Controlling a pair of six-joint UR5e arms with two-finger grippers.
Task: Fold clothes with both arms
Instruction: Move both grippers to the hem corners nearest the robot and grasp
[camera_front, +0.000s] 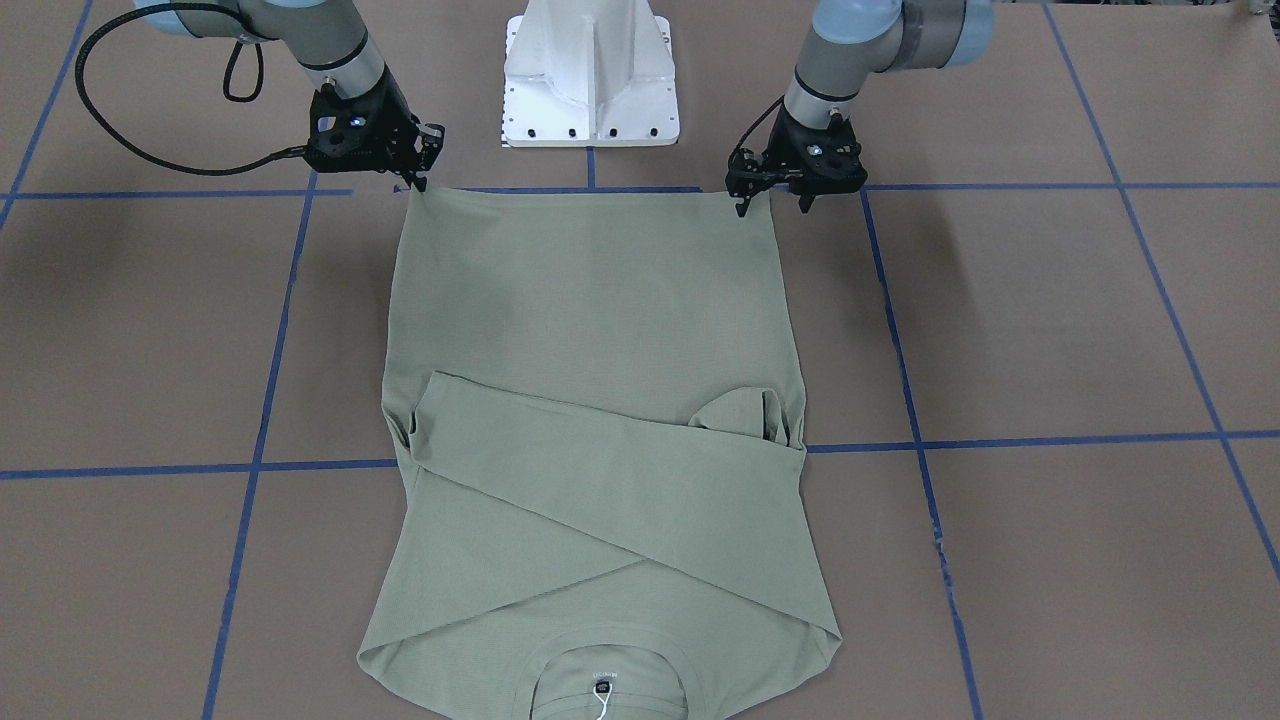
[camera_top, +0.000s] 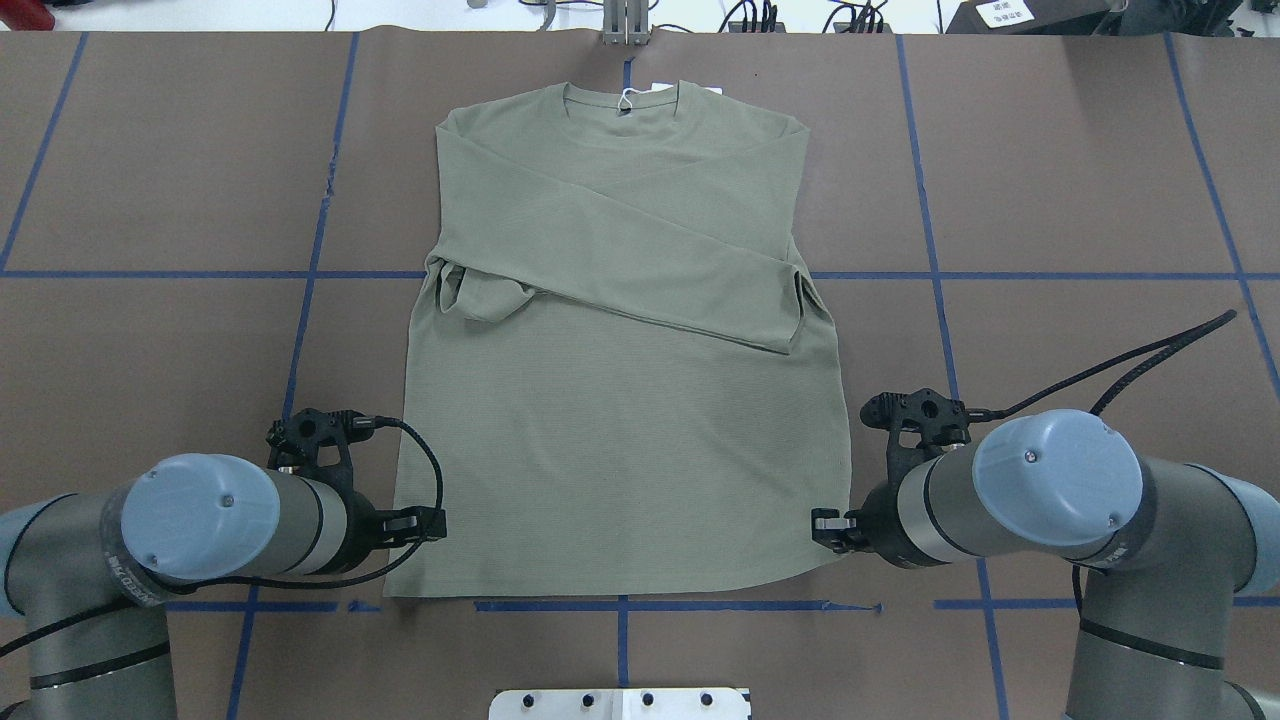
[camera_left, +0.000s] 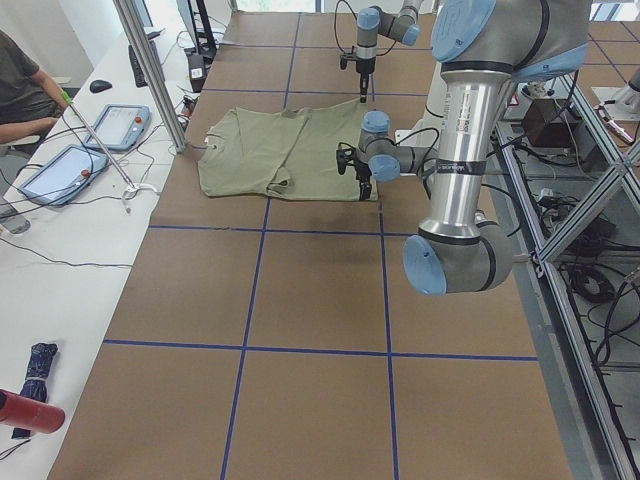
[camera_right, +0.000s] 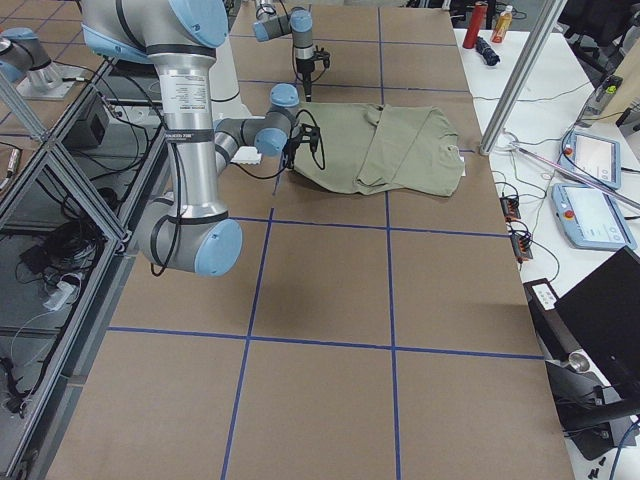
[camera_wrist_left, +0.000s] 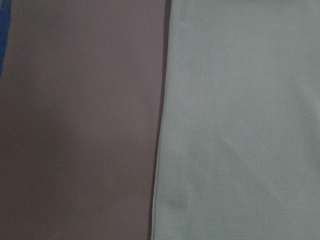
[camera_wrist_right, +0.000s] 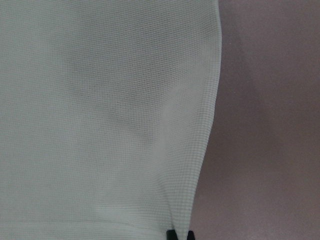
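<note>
The sage-green long-sleeved shirt (camera_front: 600, 330) lies flat on the brown table, collar away from the robot. Both sleeves are folded across its chest (camera_top: 620, 240), and a white hang tag (camera_front: 601, 705) lies at the collar. My left gripper (camera_front: 772, 207) is open, with its fingers astride the hem corner on the robot's left; it also shows in the overhead view (camera_top: 425, 520). Its wrist view shows only the shirt's side edge (camera_wrist_left: 160, 130). My right gripper (camera_front: 420, 183) is shut on the other hem corner (camera_wrist_right: 175, 220), a little above the table (camera_top: 822, 525).
The white pedestal base (camera_front: 590, 80) stands just behind the hem. Blue tape lines (camera_front: 1000, 440) grid the brown table cover. A metal post (camera_left: 150, 80), tablets (camera_left: 60, 170) and a seated person (camera_left: 20, 90) are beyond the table's far edge.
</note>
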